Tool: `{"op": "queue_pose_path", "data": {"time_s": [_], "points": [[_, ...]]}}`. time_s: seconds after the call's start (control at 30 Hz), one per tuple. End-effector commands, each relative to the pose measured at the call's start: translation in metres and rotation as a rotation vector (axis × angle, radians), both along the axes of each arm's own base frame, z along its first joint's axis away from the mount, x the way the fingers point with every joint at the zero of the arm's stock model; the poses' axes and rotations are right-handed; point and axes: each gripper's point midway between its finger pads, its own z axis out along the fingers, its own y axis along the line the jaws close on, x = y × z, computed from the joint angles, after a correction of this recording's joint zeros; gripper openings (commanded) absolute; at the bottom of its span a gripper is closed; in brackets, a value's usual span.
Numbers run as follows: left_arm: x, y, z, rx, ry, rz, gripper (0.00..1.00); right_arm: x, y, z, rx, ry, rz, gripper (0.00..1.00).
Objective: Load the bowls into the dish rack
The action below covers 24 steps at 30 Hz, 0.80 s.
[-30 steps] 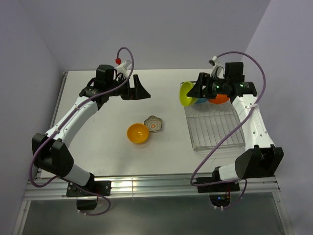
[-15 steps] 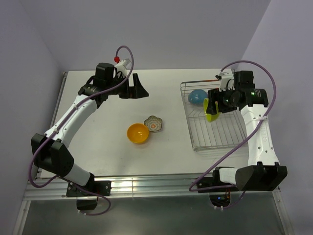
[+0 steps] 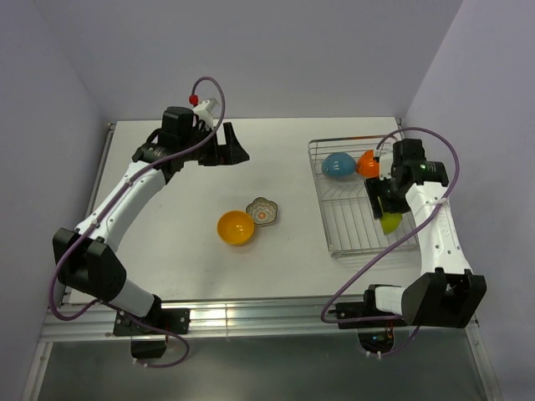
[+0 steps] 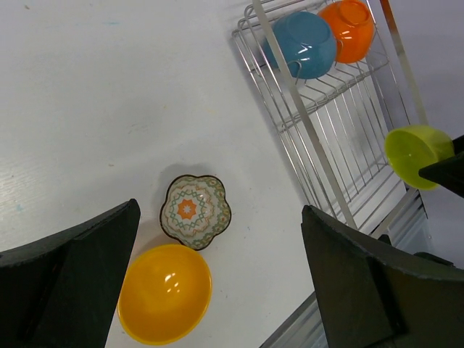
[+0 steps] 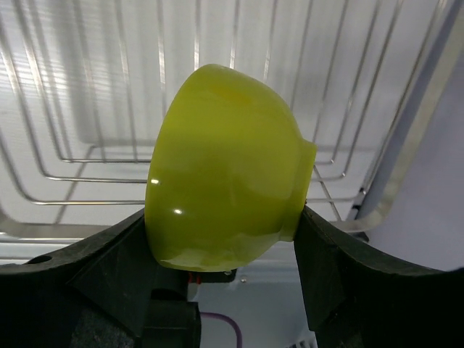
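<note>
My right gripper [image 5: 225,221] is shut on a lime-green bowl [image 5: 225,188], tipped on its side just above the bars of the silver dish rack [image 5: 87,156]. From above, this bowl [image 3: 391,224] hangs at the rack's [image 3: 355,238] near right part. At the rack's far end a blue bowl [image 3: 338,165] and an orange bowl [image 3: 368,164] lean side by side. On the table lie a yellow-orange bowl [image 3: 236,227] and a scalloped floral dish [image 3: 262,211], touching. My left gripper [image 3: 232,149] hovers open and empty far back on the left, looking down on both [image 4: 165,293] [image 4: 194,211].
The right wall stands close beside the rack's right side. The table's metal front rail [image 3: 267,313] runs along the near edge. The right arm's purple cable [image 3: 368,259] loops over the rack's near end.
The right gripper has carried the lime-green bowl from the rack's far left corner across to its near right part, lower over the bars. The left arm has barely moved.
</note>
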Motion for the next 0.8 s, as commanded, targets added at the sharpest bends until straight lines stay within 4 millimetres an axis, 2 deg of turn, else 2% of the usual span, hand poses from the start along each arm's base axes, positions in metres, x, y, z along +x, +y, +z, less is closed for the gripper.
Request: {"op": "queue_pose_path", "data": {"time_s": [0.0, 0.23, 0.47, 0.77], "points": [[0.004, 0.008, 0.02, -0.014, -0.071, 0.032, 0.99, -0.007, -0.029, 0.001, -0.145, -0.01, -0.071, 0.0], [0.004, 0.013, 0.019, -0.035, -0.063, 0.039, 0.99, -0.01, -0.05, -0.024, -0.252, 0.021, -0.157, 0.0], [0.004, 0.019, 0.017, -0.032, -0.052, 0.039, 0.99, -0.012, -0.064, -0.037, -0.326, 0.046, -0.193, 0.0], [0.006, 0.018, 0.017, -0.038, -0.041, 0.027, 0.99, -0.005, -0.081, -0.04, -0.432, 0.014, -0.202, 0.0]]}}
